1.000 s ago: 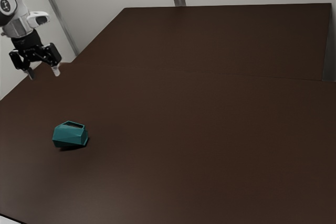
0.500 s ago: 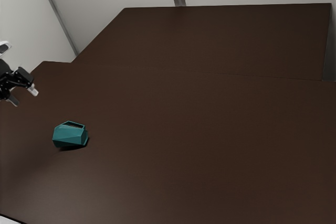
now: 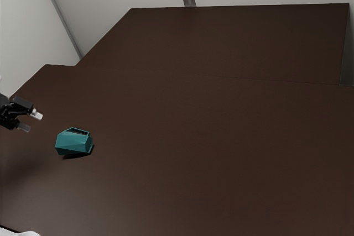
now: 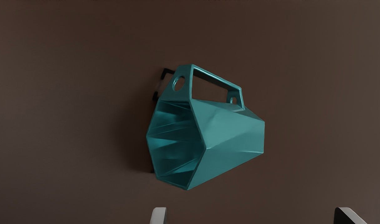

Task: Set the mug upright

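At the exterior view's left edge the gripper (image 3: 31, 121) hangs above the table, a short way to the left of the mug. The teal faceted mug (image 3: 73, 143) lies on its side there, apart from the fingers. In the wrist view the mug (image 4: 227, 133) shows its hollow mouth and its angular handle, with the mouth facing sideways. The gripper (image 4: 250, 215) is open, its two fingertips wide apart with bare tabletop between them, and neither touches the mug.
The dark brown table (image 3: 210, 153) stretches far to the exterior view's right. Pale walls (image 3: 121, 4) stand behind it. A white shape (image 3: 19, 232) shows at the exterior view's lower left corner.
My gripper has moved down and toward the exterior view's left, then lower and slightly back toward the mug, tilting as it went. The mug has stayed where it was.
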